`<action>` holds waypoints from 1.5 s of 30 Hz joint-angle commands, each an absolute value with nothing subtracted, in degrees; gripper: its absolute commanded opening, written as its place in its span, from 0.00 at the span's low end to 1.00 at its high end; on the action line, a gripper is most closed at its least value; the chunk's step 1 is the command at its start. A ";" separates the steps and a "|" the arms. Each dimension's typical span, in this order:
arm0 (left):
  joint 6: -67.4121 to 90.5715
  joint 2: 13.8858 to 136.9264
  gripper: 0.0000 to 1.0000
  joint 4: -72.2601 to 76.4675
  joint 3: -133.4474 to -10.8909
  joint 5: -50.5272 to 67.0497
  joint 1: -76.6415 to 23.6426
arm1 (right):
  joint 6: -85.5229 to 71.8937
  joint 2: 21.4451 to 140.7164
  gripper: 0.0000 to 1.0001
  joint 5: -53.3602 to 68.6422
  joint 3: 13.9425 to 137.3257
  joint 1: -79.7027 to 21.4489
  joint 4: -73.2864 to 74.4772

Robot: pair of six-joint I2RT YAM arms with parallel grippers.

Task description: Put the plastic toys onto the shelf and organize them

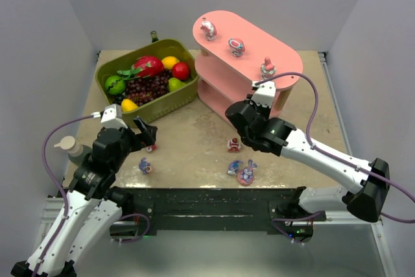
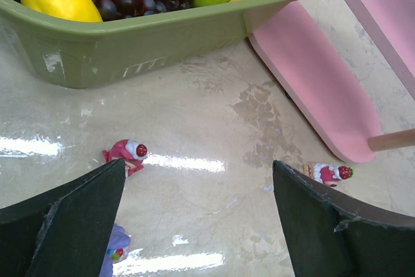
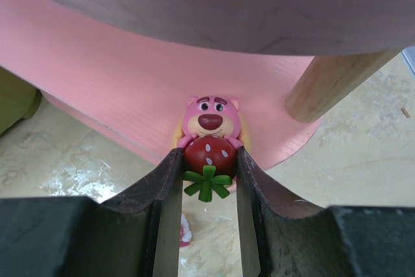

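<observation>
— Where is the pink bear toy (image 3: 209,135)?

— Pinched in the right gripper (image 3: 208,160). The fingers are closed on the red strawberry it hugs. It sits upright, facing the wrist camera, at the rim of a lower board of the shelf (image 1: 259,47). The next board is overhead and a wooden post (image 3: 331,82) is just beside it. I cannot tell whether it touches the board.

— And the other toys?

— Three figurines (image 1: 208,28) (image 1: 236,46) (image 1: 267,67) stand spaced along the shelf's top board. Five more are down on the table (image 1: 194,128). A red-and-white one (image 1: 234,144) is near the middle. A bunny (image 1: 247,173) lies by the near edge, with a small blue one (image 1: 235,168) just beside it. Two small toys (image 1: 150,148) (image 1: 146,167) lie toward the near left corner.

— What about the other arm?

— The left gripper (image 1: 146,135) hangs by those two, its jaws spread wide and holding nothing.

— Anything further out?

— A green basket (image 1: 165,105) of fruit (image 1: 148,66) sits toward the far left corner, just beside the shelf. A bottle (image 1: 70,147) stands at the left edge.
</observation>
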State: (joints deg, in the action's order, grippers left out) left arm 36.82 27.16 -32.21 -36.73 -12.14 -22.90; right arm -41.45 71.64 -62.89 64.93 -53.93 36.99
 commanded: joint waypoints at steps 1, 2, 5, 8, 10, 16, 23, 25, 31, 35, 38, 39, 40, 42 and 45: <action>35.51 27.33 0.99 -29.97 -36.21 -11.60 -22.76 | -45.17 72.33 0.05 -67.24 67.50 -53.44 37.44; 35.51 27.42 1.00 -29.97 -36.21 -11.60 -22.68 | -45.09 72.51 0.06 -67.24 67.50 -53.35 37.09; 35.60 27.60 1.00 -29.88 -36.30 -11.69 -22.68 | -44.82 72.95 0.11 -67.24 67.59 -53.17 35.95; 35.51 27.69 1.00 -30.06 -36.30 -11.60 -22.68 | -44.74 73.04 0.18 -66.89 67.68 -53.00 35.07; 35.51 27.69 1.00 -29.97 -36.30 -11.69 -22.68 | -44.91 72.78 0.21 -66.88 67.41 -52.91 34.10; 35.51 28.39 0.99 -29.97 -36.30 -11.60 -22.68 | -46.93 72.42 0.28 -67.32 66.27 -52.65 31.47; 35.33 29.27 1.00 -29.88 -36.39 -11.25 -22.68 | -51.06 74.70 0.29 -67.94 66.80 -52.65 31.28; 35.24 29.09 0.99 -29.97 -36.39 -11.16 -22.68 | -52.29 75.23 0.30 -68.38 67.32 -52.65 32.17; 35.25 29.18 0.99 -29.79 -36.30 -11.25 -22.68 | -53.00 76.38 0.39 -69.08 67.85 -52.65 31.99; 35.25 29.18 1.00 -29.79 -36.30 -11.34 -22.68 | -52.65 76.64 0.50 -68.91 68.20 -52.65 31.29; 35.33 29.18 0.99 -29.88 -36.39 -11.34 -22.68 | -52.56 76.20 0.52 -68.47 68.12 -52.65 30.59; 35.33 29.18 1.00 -29.97 -36.39 -11.42 -22.68 | -52.21 76.03 0.53 -68.38 67.85 -52.65 29.89; 35.33 29.09 1.00 -29.97 -36.39 -11.51 -22.68 | -51.95 75.68 0.54 -68.03 67.76 -52.65 29.62; 35.42 29.09 1.00 -30.06 -36.39 -11.43 -22.68 | -50.90 74.71 0.54 -67.24 67.07 -52.56 28.31; 35.33 29.09 1.00 -30.06 -36.39 -11.43 -22.68 | -49.14 72.60 0.57 -65.66 65.93 -52.65 26.73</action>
